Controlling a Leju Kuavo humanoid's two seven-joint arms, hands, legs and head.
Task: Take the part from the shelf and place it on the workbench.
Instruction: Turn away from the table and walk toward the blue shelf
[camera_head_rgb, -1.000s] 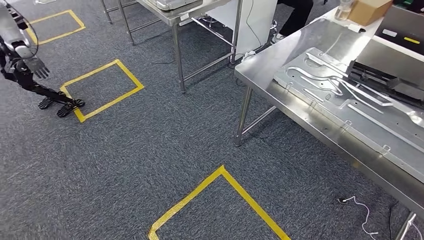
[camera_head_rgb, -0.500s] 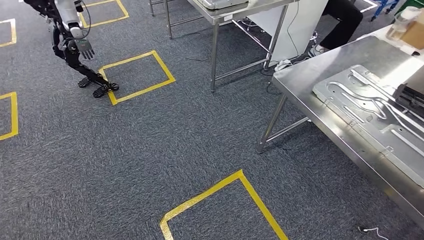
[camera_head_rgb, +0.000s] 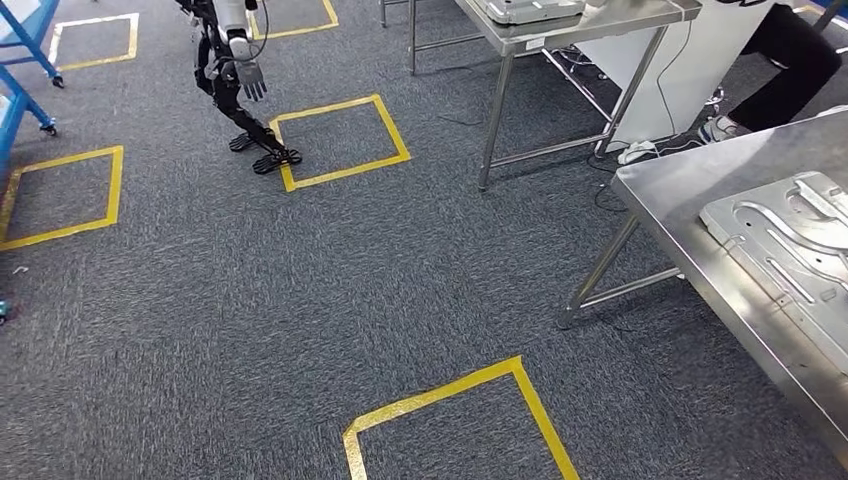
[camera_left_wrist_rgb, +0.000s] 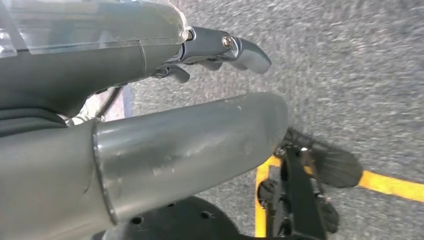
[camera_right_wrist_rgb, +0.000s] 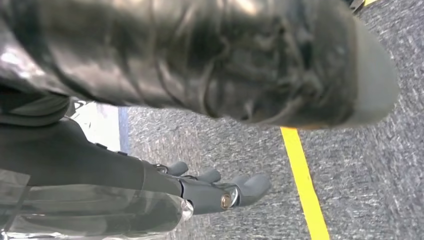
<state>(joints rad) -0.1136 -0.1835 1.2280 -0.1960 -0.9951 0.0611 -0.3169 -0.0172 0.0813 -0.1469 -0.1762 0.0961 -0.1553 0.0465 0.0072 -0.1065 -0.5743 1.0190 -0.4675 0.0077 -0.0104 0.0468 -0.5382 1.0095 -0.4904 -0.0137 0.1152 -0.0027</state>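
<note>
My left hand (camera_left_wrist_rgb: 210, 46) hangs at my side over the grey carpet, fingers loosely apart, holding nothing. My right hand (camera_right_wrist_rgb: 215, 192) hangs the same way with nothing in it. In the head view a steel workbench (camera_head_rgb: 680, 215) juts in from the right. A flat pressed metal plate (camera_head_rgb: 790, 250) lies on it, cut off by the picture's edge. A blue wheeled frame (camera_head_rgb: 22, 45), perhaps the shelf, stands at the far left edge; what it carries is hidden.
Yellow tape squares (camera_head_rgb: 340, 140) mark the grey carpet, one (camera_head_rgb: 455, 410) just ahead of me. Another humanoid robot (camera_head_rgb: 235, 70) stands at the left edge of a square further ahead. A second steel table (camera_head_rgb: 560, 25) stands at the back, with a seated person's leg (camera_head_rgb: 800, 60) beside it.
The whole picture has slid to the right, so my view has turned left. The workbench is now at the right edge and the blue frame has come into sight.
</note>
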